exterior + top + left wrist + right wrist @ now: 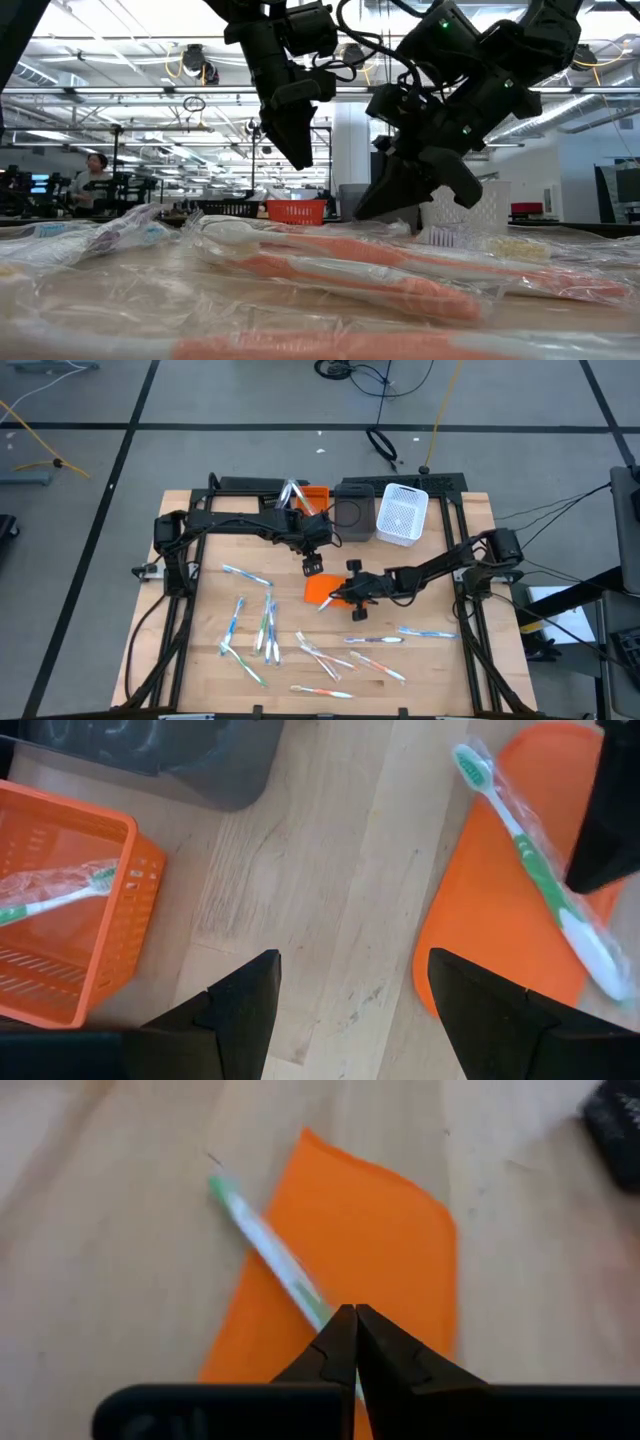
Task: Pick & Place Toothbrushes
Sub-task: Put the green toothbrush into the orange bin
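A: Item one, left side of the table?

B: Left gripper, fingers spread wide, holding nothing, hanging over bare wood just beside the orange sheet. Behind it, the orange bin, with one green-and-white wrapped toothbrush lying inside.

A: Loose stock on that side?

B: Scattered toothbrushes on the near left of the board, blue and green accents, several lying almost parallel, one blue-accented piece apart, farther back toward the left arm.

A: Centre?

B: The orange sheet, flat on the wood. A green toothbrush in a clear wrapper lies slantwise on it, bristle end past the sheet's edge over the wood. Right gripper is just over the toothbrush's middle, fingers closed, holding nothing. Behind the sheet, a dark grey bin.

A: Anything in the way?

B: The two grippers are near each other across the sheet but apart. The right arm's dark body covers part of the sheet from above.

A: Right side?

B: A white mesh bin at the back, touching or just beside the grey bin; cannot tell which. Orange-red toothbrushes and a blue-accented one on the near right, in wrappers. In the low view, wrapped orange-red pieces fill the foreground and hide most of the tabletop.

A: Beyond the table?

B: A person at far left in the room.
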